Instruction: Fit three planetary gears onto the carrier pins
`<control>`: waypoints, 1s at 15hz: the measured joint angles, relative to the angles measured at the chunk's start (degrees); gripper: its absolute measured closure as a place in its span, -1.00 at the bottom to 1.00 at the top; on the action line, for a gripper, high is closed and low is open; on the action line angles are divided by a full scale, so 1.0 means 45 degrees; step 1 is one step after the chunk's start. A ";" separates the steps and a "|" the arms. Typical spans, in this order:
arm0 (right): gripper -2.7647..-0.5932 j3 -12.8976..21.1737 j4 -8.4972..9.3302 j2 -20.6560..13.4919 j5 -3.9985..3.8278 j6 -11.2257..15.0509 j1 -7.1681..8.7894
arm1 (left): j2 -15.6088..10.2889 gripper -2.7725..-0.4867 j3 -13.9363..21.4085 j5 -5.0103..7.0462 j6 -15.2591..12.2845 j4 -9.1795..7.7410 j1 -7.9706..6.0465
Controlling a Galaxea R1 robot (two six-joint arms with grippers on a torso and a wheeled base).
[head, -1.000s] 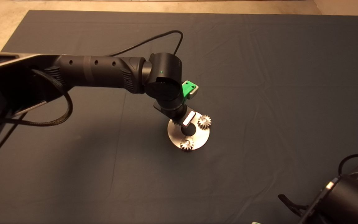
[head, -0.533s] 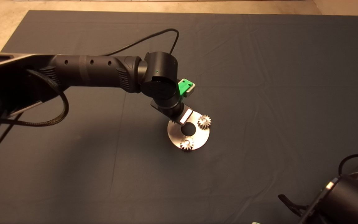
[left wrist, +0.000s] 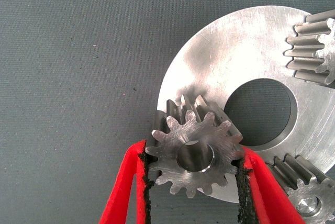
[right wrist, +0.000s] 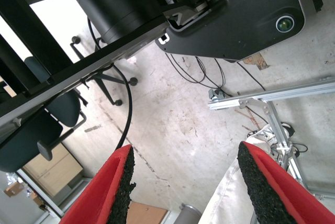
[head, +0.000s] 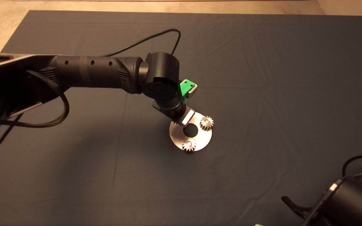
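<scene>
The shiny round disc (head: pixel 200 138) lies mid-mat, its bare face (left wrist: pixel 230 62) showing in the left wrist view. Two planetary gears (head: pixel 206 122) (head: pixel 189 145) sit on carrier pins; one pin tip (left wrist: pixel 308 204) shows in a gear's hole. My left gripper (left wrist: pixel 193 156) is shut on a third gear (left wrist: pixel 172 143), held flat over the disc's rim. The pin under it is hidden. In the head view the left wrist (head: pixel 165 91) covers that spot. My right gripper (right wrist: pixel 183 182) is open and parked at the mat's near right corner (head: pixel 350 201).
The dark mat (head: pixel 262 78) spreads wide around the disc, with bare floor past its far edge. A black cable (head: pixel 156 37) loops off the left arm. The right wrist view shows floor, office chairs (right wrist: pixel 31 135) and an aluminium frame (right wrist: pixel 272 98).
Between one second and half a second ago the left arm shifted slightly left and toward the far side with the gear. Since then nothing has visibly moved.
</scene>
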 joint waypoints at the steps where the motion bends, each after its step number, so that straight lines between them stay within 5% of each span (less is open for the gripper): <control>1: 0.21 0.0000 0.0000 0.0004 0.0000 0.0000 0.0004 | -0.0005 0.77 0.0000 -0.0011 0.0000 0.0008 0.0000; 15: 0.21 0.0000 0.0019 0.0077 0.0000 0.0016 0.0004 | -0.0032 0.77 -0.0092 -0.0130 0.0003 0.0393 0.0152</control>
